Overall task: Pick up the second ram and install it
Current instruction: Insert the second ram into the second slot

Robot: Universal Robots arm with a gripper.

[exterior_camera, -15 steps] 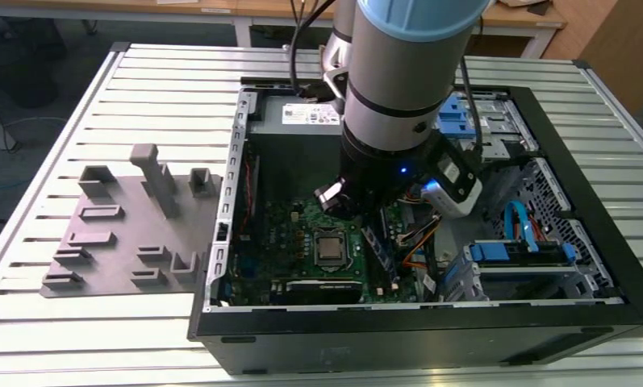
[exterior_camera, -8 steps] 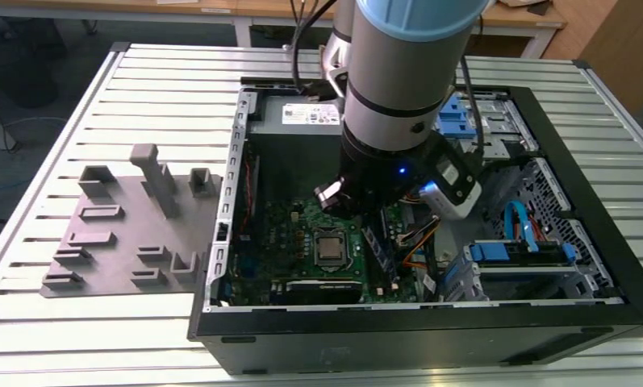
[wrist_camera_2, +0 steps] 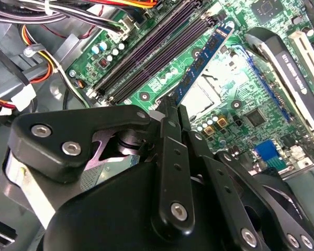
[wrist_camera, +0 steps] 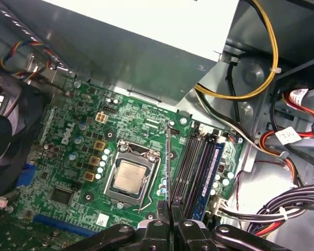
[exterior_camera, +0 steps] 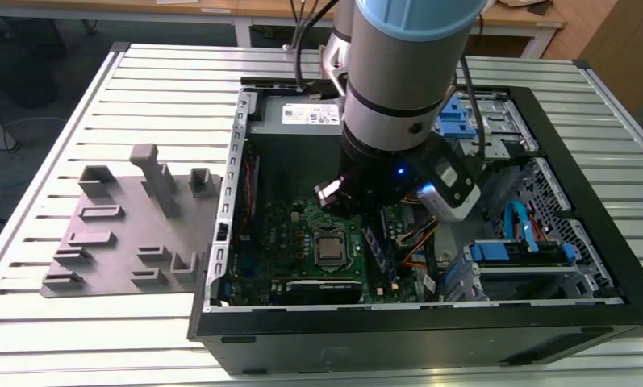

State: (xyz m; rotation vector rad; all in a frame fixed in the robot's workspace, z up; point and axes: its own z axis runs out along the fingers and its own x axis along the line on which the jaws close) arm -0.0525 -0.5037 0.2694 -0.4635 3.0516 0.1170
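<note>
Large white lettering (wrist_camera: 64,137), a maker's name, is printed on the green circuit board (wrist_camera: 141,112) in the first wrist view, next to the fan (wrist_camera: 5,151). Tiny white part codes dot the same board, too small to make out. A white sticker (wrist_camera: 102,219) sits near the board's edge. A white tag (wrist_camera: 288,135) hangs on the wires (wrist_camera: 309,112), its print unclear. In the exterior view a white label (exterior_camera: 311,114) lies on the grey power supply (exterior_camera: 265,122), its print too small to read.

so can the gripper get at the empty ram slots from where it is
Probably yes: the gripper, shut on the second ram, hangs beside the empty slots; the cables lie clear of them.
</note>
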